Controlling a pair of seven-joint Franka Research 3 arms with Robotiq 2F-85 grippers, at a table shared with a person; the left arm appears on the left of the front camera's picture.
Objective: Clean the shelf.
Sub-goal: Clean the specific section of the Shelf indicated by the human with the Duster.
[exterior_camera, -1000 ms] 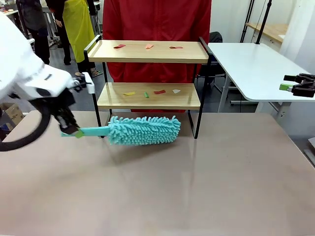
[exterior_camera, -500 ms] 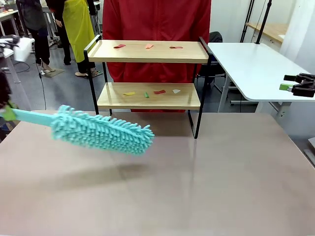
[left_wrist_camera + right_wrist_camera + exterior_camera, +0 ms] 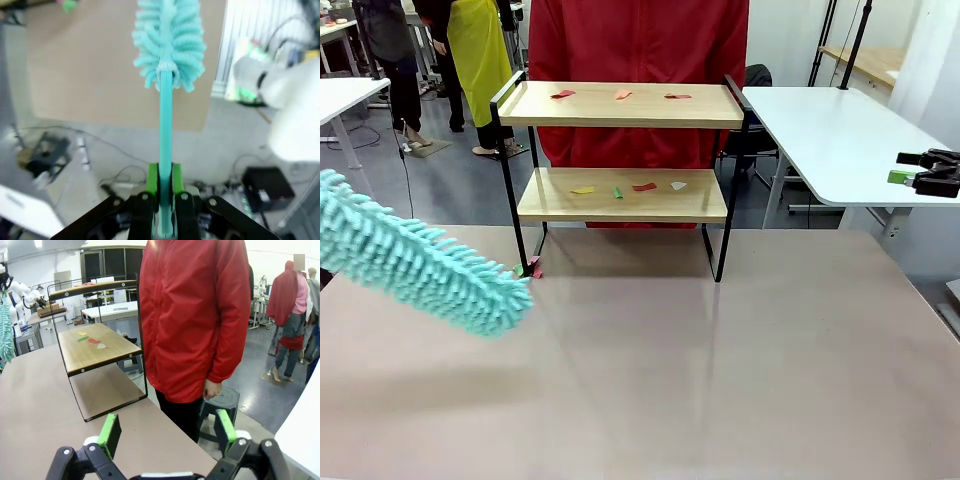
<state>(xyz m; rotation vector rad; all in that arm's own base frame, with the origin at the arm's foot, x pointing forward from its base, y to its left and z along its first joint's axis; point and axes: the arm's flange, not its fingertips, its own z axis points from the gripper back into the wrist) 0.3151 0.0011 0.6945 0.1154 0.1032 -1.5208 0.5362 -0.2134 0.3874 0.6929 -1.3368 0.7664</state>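
The shelf (image 3: 620,118) stands upright and square at the far edge of the brown table (image 3: 770,350), all legs on the surface. It is a small two-tier rack with two light wooden boards set in a thin black metal frame (image 3: 506,165) that has raised rails at both ends. The top board (image 3: 700,118) carries three reddish scraps (image 3: 623,94), spaced in a row along its back. The lower board (image 3: 620,210) carries a yellow scrap (image 3: 582,190), a green scrap (image 3: 617,193), a red scrap (image 3: 643,186) and a pale scrap (image 3: 678,185), close together near the middle. A small pink scrap (image 3: 534,268) lies on the table against the left front leg. In the right wrist view the shelf (image 3: 95,352) shows end-on, with the same bits on its lower board.
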